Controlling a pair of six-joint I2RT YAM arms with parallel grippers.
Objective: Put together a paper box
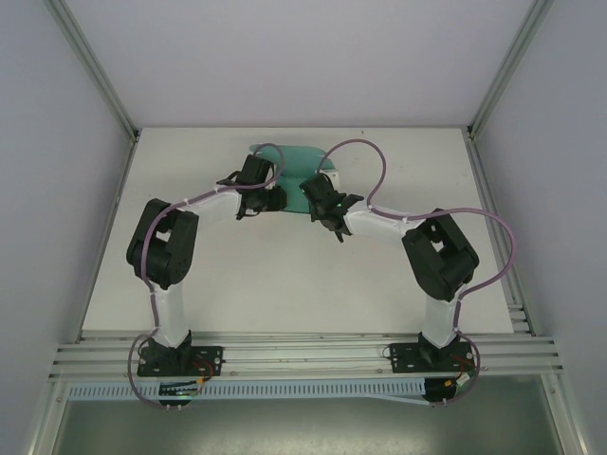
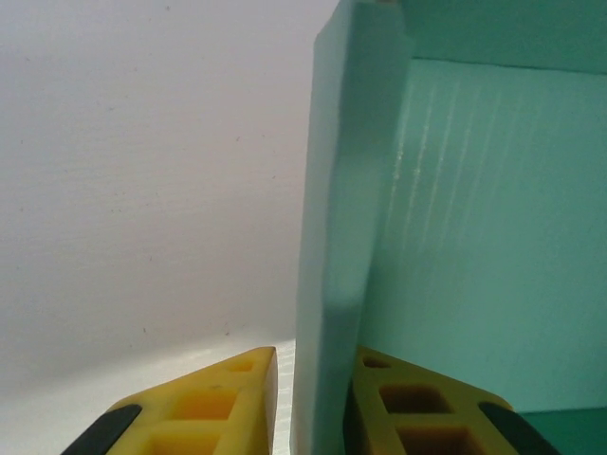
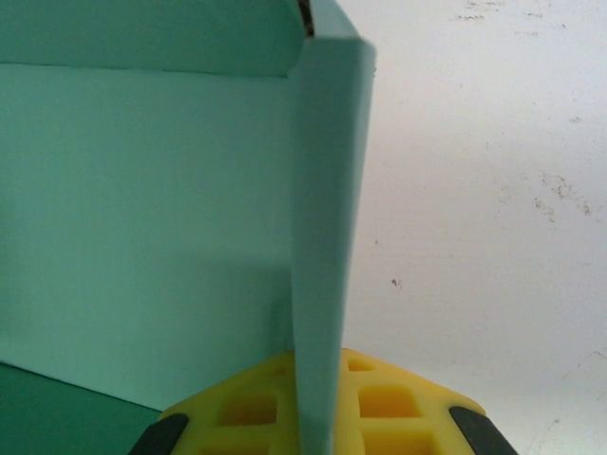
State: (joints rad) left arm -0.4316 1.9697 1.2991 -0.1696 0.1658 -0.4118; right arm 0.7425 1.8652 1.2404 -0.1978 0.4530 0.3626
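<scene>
The teal-green paper box (image 1: 296, 163) sits on the white table at the far middle, partly folded, with side walls standing up. My left gripper (image 1: 273, 197) is partly open around its left wall. In the left wrist view that thick folded wall (image 2: 332, 237) rises between my yellow fingers (image 2: 228, 403), with a thin sliver of table showing beside the left fingertip. My right gripper (image 1: 318, 194) is at the box's right side. In the right wrist view it (image 3: 320, 360) is shut on the thin upright wall (image 3: 327, 190), with the box's inner panel (image 3: 142, 209) to the left.
The white table (image 1: 285, 275) spreads out in front of the box, between the two arms. Grey enclosure walls and metal rails (image 1: 95, 76) border it on both sides. Purple cables (image 1: 365, 161) loop over the box's far side.
</scene>
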